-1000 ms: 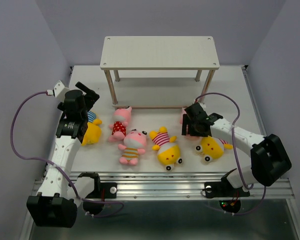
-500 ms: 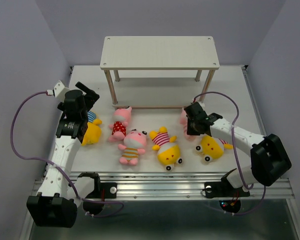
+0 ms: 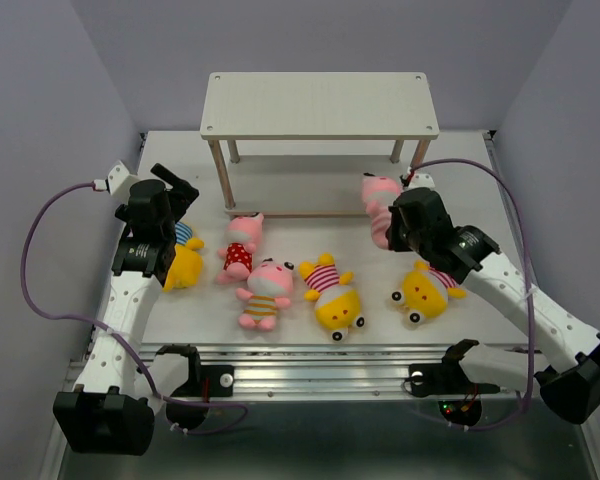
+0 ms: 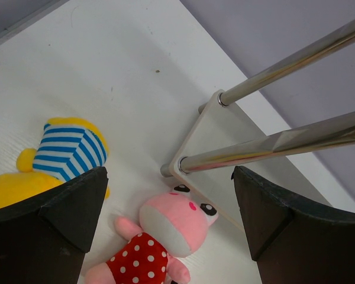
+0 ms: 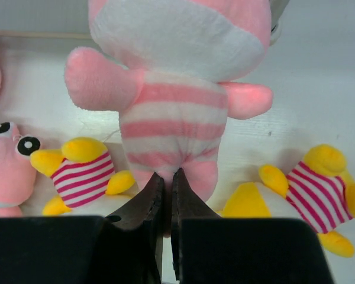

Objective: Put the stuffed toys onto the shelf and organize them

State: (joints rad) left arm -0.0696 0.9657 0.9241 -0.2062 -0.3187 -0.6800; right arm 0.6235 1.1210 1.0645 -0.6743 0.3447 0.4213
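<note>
Since right fingers (image 5: 145, 208) pinch the pink striped toy (image 5: 168, 118) only by its bottom, lift slow, clear the shelf (image 3: 320, 105) edge; left fingers (image 4: 47, 219) spread, empty.

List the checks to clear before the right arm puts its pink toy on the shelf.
1. Right gripper shut on the pink striped toy: ok.
2. Toy lifted off the table: ok.
3. Shelf top board free of toys: ok.
4. Lower board free: cannot tell, mostly hidden.
5. Left gripper open, well apart from the right gripper: ok.
6. Grip secure, pinched only at the toy's bottom: cannot tell.
</note>
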